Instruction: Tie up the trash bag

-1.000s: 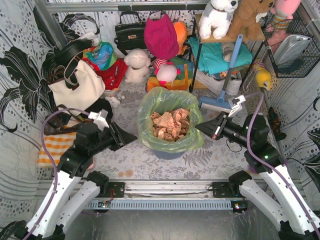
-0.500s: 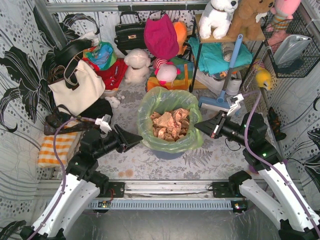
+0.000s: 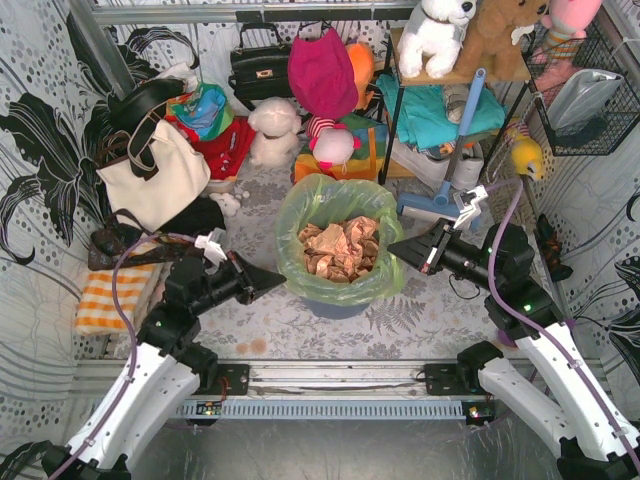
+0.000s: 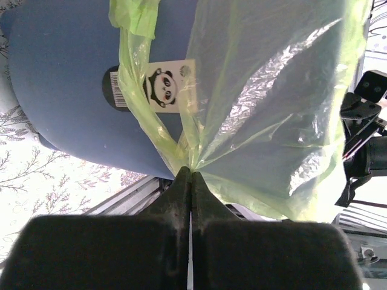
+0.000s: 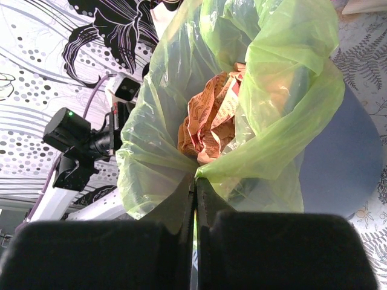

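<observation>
One trash bag (image 3: pixel 292 235) is sitting in one blue bin (image 4: pixel 66 78) at frame centre. The left jaws and the right jaws are each pinching its film.

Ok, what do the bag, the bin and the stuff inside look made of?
Trash bag: thin translucent green plastic film, glossy highlights, wrinkles. Bin: smooth matte blue-grey, probably hard plastic. Filling: crumpled tan paper, apparently, with sharp creases.
</observation>
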{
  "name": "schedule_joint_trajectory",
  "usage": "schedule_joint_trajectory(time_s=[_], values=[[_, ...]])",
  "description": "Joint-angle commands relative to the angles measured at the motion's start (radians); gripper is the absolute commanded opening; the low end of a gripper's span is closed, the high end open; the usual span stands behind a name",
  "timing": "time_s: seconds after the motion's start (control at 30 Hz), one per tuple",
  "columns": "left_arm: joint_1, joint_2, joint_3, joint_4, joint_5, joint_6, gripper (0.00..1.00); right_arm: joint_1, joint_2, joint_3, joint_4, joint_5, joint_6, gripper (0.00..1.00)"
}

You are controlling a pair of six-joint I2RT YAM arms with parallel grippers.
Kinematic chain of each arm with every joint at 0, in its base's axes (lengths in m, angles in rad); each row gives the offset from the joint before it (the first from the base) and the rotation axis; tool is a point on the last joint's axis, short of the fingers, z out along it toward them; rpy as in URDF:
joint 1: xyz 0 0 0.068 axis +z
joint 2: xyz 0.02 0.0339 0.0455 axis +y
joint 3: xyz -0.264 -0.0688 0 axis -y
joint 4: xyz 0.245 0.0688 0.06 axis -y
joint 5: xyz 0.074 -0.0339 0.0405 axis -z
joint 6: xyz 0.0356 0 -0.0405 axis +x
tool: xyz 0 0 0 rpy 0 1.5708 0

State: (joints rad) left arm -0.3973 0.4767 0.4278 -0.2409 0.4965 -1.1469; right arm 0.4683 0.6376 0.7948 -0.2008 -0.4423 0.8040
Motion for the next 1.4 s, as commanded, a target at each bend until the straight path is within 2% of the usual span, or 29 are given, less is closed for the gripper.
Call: schedule_joint_trajectory(time_s=[0.0, 0.27, 0.47, 0.57, 0.67, 0.83, 0.93, 1.03, 1.2, 1.3, 1.37], values=[[-0.003, -0.003, 0.110, -0.079, 0.034, 0.090, 0.00, 0.000, -0.010, 0.010, 0.016, -0.012, 0.011, 0.00], [-0.002, 0.069, 0.348, -0.389, 0.081, 0.263, 0.00, 0.001, -0.041, 0.047, -0.026, 0.008, 0.010, 0.00], [-0.002, 0.108, 0.404, -0.349, 0.184, 0.256, 0.00, 0.000, -0.028, 0.112, -0.007, 0.024, 0.015, 0.00], [-0.002, 0.127, 0.433, -0.382, 0.168, 0.281, 0.00, 0.001, -0.020, 0.132, 0.021, 0.023, 0.021, 0.00], [-0.002, 0.143, 0.449, -0.522, 0.027, 0.309, 0.16, 0.001, -0.005, 0.129, 0.031, 0.010, 0.021, 0.00], [-0.002, 0.054, 0.236, -0.272, 0.050, 0.133, 0.46, 0.001, -0.010, 0.092, 0.060, 0.002, 0.032, 0.00], [-0.003, 0.027, 0.153, -0.115, 0.069, 0.077, 0.59, 0.000, -0.009, 0.080, 0.067, -0.005, 0.032, 0.00], [-0.002, 0.019, 0.087, 0.032, 0.083, 0.045, 0.68, 0.000, -0.011, 0.062, 0.070, -0.009, 0.034, 0.00], [-0.002, 0.038, 0.006, 0.223, 0.094, 0.005, 0.68, 0.000, -0.018, 0.033, 0.085, -0.008, 0.049, 0.00], [-0.002, 0.071, -0.024, 0.278, 0.103, 0.006, 0.58, 0.001, -0.019, 0.025, 0.090, -0.012, 0.056, 0.00], [-0.002, 0.086, -0.029, 0.275, 0.102, 0.017, 0.43, 0.001, -0.023, 0.026, 0.086, -0.012, 0.059, 0.00]])
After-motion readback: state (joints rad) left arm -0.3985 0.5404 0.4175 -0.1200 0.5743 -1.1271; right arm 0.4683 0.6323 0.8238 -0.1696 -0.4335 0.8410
